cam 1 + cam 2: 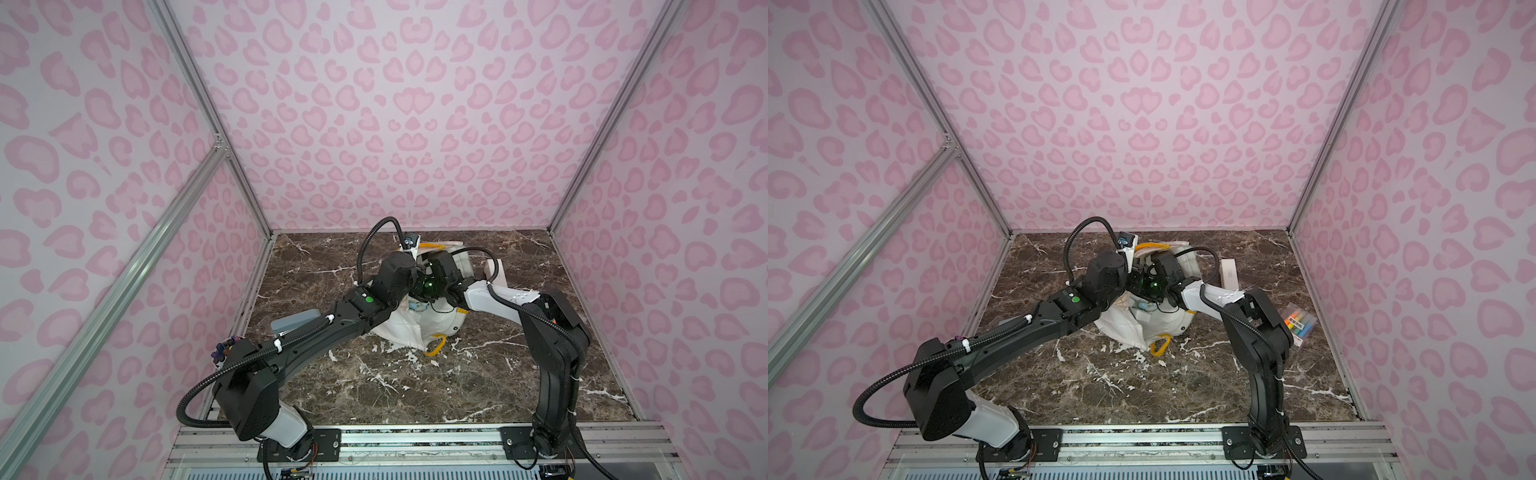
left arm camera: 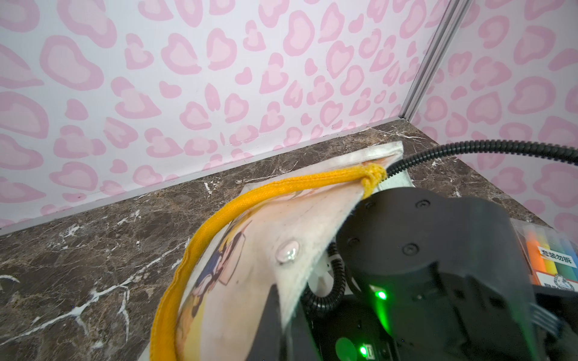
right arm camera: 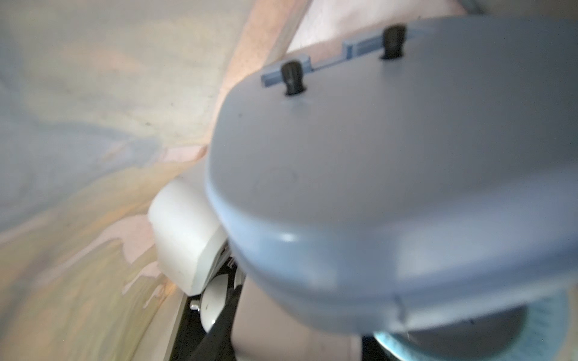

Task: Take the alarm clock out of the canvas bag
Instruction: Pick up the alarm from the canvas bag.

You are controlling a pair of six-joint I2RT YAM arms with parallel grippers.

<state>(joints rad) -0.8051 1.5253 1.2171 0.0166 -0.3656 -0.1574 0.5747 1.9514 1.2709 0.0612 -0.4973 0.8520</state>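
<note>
- While L arm reaches in from lower left of both top views, R arm comes in from lower right; the two wrists meet over bag, just below frame centre.
- Bag: white canvas, crumpled on marble table, w/ its mouth lifted up toward the arms. One yellow handle loops onto table at bag's lower edge. Other handle runs along the raised rim, across mid-frame in L wrist view.
- L gripper: shut, pinching bag's rim cloth at bottom centre of L wrist view. Clear round snap sits on the flap just above the pinch.
- R gripper: down inside bag, hidden by wrist + cloth in both top views. R wrist view is blurry: one white finger, left of centre, lies against clock's side; other finger is hidden behind clock, so can't tell if jaws have closed on it.
- Clock: blue-grey, rounded body, two black knobs near top of frame, fills most of the right side of R wrist view. Bag lining shows all along left of frame, so clock is inside bag, right at R gripper.
- Elsewhere on table: white box right of bag, apart from it; marker pack near right wall, partly behind R arm; grey item left of bag, partly under L arm.
</note>
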